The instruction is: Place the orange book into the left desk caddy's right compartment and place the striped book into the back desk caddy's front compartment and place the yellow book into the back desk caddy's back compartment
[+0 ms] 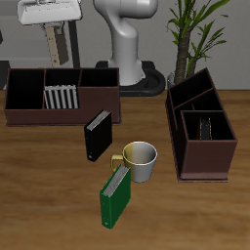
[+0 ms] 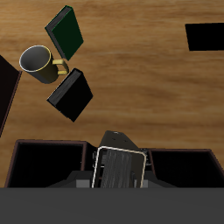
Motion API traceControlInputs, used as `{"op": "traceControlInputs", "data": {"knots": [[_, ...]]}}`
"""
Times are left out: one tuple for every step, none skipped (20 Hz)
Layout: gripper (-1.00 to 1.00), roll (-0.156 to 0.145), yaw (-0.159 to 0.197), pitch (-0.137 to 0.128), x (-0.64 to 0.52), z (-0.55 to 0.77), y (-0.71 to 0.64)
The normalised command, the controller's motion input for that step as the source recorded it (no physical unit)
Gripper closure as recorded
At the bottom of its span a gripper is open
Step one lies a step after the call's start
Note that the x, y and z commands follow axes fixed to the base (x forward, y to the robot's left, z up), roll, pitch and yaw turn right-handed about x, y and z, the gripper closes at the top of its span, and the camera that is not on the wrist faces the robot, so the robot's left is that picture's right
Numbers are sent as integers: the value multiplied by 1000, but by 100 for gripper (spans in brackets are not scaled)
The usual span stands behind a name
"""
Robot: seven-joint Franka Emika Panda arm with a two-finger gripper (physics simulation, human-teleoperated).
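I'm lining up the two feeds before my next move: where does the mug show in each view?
Exterior view: the mug stands on the table near the middle, between the black book and the green book.
Wrist view: the mug sits on the wood, again between the green book and the black book.
Shared landmark: the black book, beside the mug in both.
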Motion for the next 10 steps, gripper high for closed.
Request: {"op": "traceControlInputs", "data": {"knots": [[100, -33, -59, 14, -163, 148, -143], [100, -12, 55, 6, -189, 59, 1], [100, 43, 49, 52, -115, 6, -8], [100, 314, 464, 171, -180, -377, 130], [100, 137, 398, 32, 15, -30, -136], [100, -184, -80, 22, 16, 77, -488], [100, 54, 186, 52, 52, 74, -266], [100, 63, 193, 100, 105, -59, -293], [100, -43, 222, -24, -82, 26, -729], [100, 6, 241, 43, 24, -88, -133]]}}
